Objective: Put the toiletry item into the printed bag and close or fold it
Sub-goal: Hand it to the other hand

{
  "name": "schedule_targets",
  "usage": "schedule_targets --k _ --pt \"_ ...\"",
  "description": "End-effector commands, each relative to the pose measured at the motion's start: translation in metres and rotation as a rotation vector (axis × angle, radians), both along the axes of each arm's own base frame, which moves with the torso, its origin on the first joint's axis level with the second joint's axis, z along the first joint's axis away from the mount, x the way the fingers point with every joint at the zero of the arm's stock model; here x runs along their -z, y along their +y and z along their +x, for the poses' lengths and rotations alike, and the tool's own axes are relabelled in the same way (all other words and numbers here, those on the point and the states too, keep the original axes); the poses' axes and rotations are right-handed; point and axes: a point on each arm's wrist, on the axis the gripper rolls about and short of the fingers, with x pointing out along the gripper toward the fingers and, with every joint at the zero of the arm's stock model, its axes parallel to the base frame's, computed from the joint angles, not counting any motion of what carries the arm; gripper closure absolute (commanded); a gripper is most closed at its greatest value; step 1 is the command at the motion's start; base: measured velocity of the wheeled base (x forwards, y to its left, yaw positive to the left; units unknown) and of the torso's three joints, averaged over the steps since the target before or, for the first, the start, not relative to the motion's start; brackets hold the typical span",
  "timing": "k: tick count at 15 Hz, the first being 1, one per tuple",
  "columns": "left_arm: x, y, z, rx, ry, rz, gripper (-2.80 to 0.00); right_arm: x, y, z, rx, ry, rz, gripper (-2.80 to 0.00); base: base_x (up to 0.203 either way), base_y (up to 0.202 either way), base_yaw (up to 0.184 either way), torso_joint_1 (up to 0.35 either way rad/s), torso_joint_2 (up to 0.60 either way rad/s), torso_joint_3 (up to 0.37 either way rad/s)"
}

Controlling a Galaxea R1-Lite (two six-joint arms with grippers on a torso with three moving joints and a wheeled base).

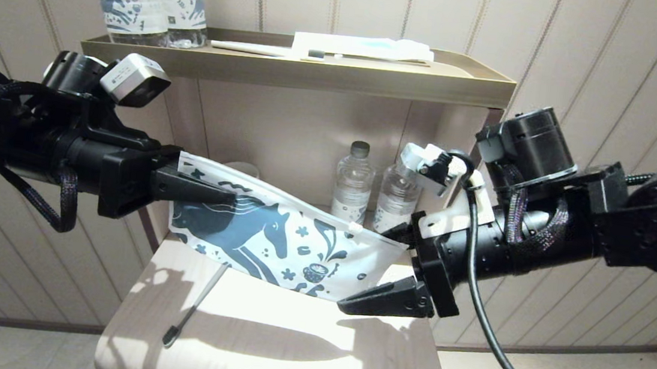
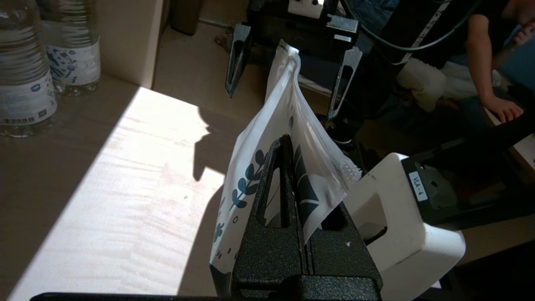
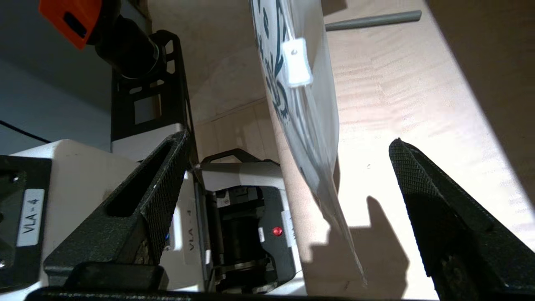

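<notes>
2 bottles behind bag; toothbrush seemingly outside.

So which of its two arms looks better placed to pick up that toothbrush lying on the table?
Probably the right. The left gripper is shut on the printed bag, holding it up, while the right gripper has open, empty jaws. The toothbrush lies below the bag.

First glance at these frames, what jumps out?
The horse-print bag hangs in mid-air over the sunlit table, pinched at one end by the left tool, with the right tool open around its other end. The grey toothbrush lies on the table below, not in the bag. Behind, clear bottles stand under a shelf.
</notes>
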Motion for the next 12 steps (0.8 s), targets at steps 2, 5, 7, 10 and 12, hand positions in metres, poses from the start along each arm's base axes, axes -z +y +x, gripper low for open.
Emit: schedule_targets --k 2,5,7,10,12 --pt "0.0 -0.0002 -0.0003 0.006 0.003 -0.005 0.0 0.0039 0.0053 -0.005 0.034 -0.102 0.032 -2.8 0.0 0.0 0.0 0.0 0.0 0.0" --pt "0.0001 0.0 -0.0003 0.005 0.002 -0.004 0.0 0.0043 0.0042 -0.0071 0.035 -0.126 0.035 -2.8 0.0 0.0 0.0 0.0 0.0 0.0" --pt "0.0 0.0002 -0.0001 0.004 0.001 -0.004 0.0 0.0066 0.0034 -0.0083 0.033 -0.126 0.029 -2.8 0.0 0.0 0.0 0.0 0.0 0.0" --pt "0.0013 -0.0002 0.0013 0.003 0.005 -0.002 0.0 0.0073 0.0013 -0.0115 0.024 -0.137 0.028 -2.8 0.0 0.0 0.0 0.0 0.0 0.0" --pt "0.0019 -0.0007 0.0021 0.004 0.007 -0.002 0.0 0.008 0.0017 -0.0109 0.022 -0.142 0.032 -2.8 0.0 0.0 0.0 0.0 0.0 0.0"
